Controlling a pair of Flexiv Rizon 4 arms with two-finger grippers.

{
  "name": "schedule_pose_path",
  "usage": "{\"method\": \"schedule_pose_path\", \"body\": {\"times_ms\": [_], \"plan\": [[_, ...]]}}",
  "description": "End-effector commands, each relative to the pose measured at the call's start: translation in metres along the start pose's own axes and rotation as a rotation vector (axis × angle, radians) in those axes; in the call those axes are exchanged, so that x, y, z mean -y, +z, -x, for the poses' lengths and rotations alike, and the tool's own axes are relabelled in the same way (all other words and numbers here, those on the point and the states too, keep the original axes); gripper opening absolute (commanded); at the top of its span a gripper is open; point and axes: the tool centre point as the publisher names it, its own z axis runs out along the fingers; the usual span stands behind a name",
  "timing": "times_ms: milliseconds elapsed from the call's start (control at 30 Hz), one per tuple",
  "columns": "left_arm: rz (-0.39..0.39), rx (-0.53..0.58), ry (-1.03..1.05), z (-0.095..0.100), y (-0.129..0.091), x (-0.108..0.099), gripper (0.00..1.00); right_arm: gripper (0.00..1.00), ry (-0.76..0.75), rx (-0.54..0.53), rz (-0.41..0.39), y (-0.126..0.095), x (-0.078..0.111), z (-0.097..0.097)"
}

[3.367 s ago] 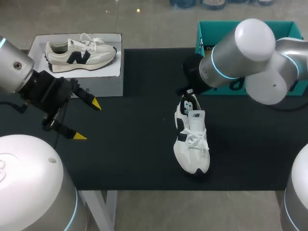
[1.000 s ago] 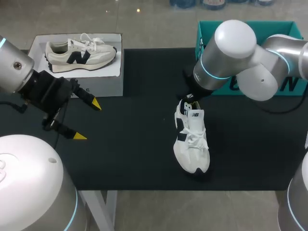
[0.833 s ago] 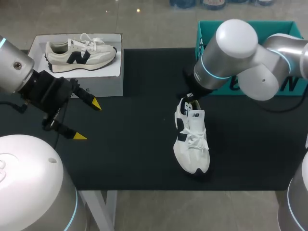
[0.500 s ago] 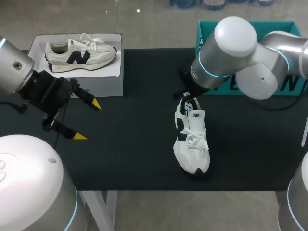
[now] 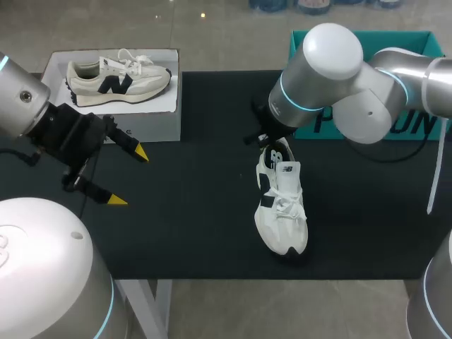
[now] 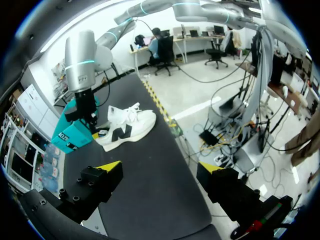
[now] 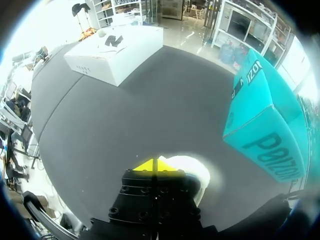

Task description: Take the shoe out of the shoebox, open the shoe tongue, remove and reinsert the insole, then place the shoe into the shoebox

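Shoe (image 5: 282, 205): it is standing on the black mat (image 5: 191, 212), mid-table, outside the teal box (image 7: 260, 125).
Right gripper (image 7: 156, 165): we are pressing its tips together just over the shoe's heel.
Left gripper (image 5: 129, 176): we are holding its fingers spread wide, near the white box (image 5: 152, 116).

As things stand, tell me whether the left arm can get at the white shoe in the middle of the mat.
Probably yes, at the toe end: nothing stands between the open left gripper and the shoe. The right gripper sits at its heel, so that end is taken.
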Motion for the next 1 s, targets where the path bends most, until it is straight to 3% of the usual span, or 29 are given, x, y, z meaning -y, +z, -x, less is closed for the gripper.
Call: {"method": "schedule_pose_path", "body": {"times_ms": [33,300,600,1000], "plan": [[0.001,-0.002,0.0,0.0,0.0,0.0,1.0,0.0,0.014,-0.004,-0.004,0.007,-0.001,0.007],[0.001,-0.002,0.0,0.0,0.0,0.0,1.0,0.0,0.042,-0.005,-0.014,0.007,0.013,0.017],[0.001,-0.002,0.0,0.0,0.0,0.0,1.0,0.0,0.045,-0.023,-0.009,0.002,0.019,0.01],[0.001,-0.002,0.0,0.0,0.0,0.0,1.0,0.0,0.044,0.024,0.007,-0.027,0.023,0.015]]}}
